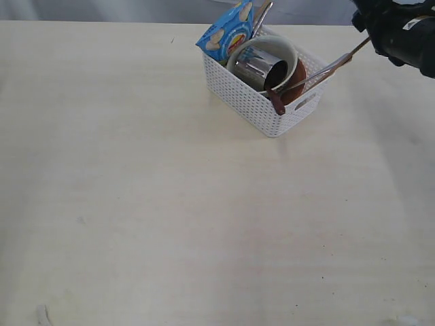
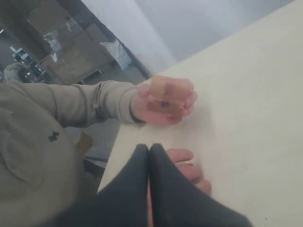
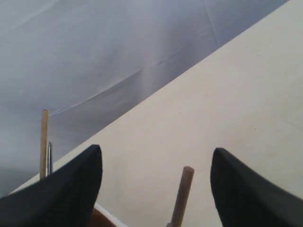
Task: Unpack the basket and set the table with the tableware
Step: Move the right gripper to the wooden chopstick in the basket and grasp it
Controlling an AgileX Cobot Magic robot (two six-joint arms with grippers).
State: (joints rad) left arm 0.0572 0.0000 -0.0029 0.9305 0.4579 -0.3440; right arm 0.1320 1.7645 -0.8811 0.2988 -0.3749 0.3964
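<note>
The light, stiff, smooth wooden stick [image 3: 182, 194] between the jaws of the spread right claw [image 3: 156, 152] is judged best pinched near its tip; the left claw [image 2: 149, 153] is pressed together.

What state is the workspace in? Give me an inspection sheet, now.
Surface: table pale wood grain, a few faint marks.
Job's things: basket still packed: bowl, steel cup, wooden spoon, long utensils leaning out.
Clutter: blue snack packet upright in the basket.
Grippers: left gripper jaws shut, empty; right gripper jaws open, wooden handle between them, untouched.
Cables: nothing seen.
Surroundings: grey backdrop; person's hands on the table by the left gripper.
</note>
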